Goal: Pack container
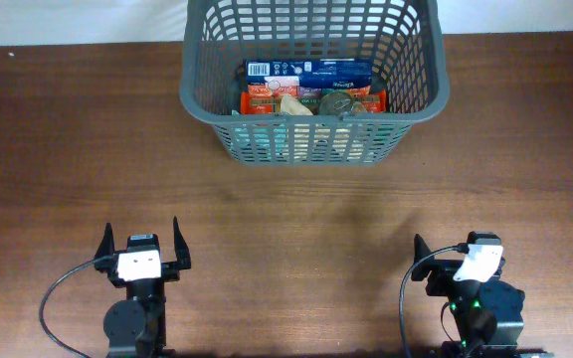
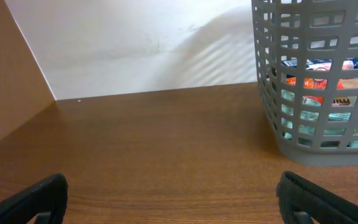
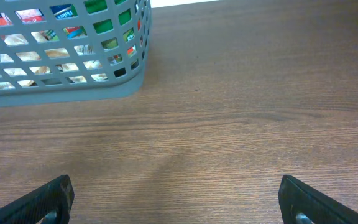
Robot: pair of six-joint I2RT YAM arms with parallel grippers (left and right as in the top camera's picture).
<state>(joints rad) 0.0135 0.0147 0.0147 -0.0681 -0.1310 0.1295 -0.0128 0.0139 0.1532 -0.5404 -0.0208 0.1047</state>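
The container (image 1: 202, 99) is a large dark grey basket with slotted walls at the far middle of the table. Groceries lie in it: a blue box (image 1: 311, 70), orange packs (image 1: 267, 101) and a round greenish item (image 1: 338, 101). It also shows in the left wrist view (image 2: 272, 118) and the right wrist view (image 3: 73, 90), with colourful packs visible through the slots. My left gripper (image 1: 144, 244) is open and empty near the front left edge, also in its wrist view (image 2: 173, 196). My right gripper (image 1: 461, 261) is open and empty at the front right, also in its wrist view (image 3: 176, 196).
The brown wooden table (image 1: 296, 209) lies bare between the grippers and the basket. A white wall (image 2: 142, 43) stands behind the table's far edge. Black cables (image 1: 63, 288) loop beside both arm bases.
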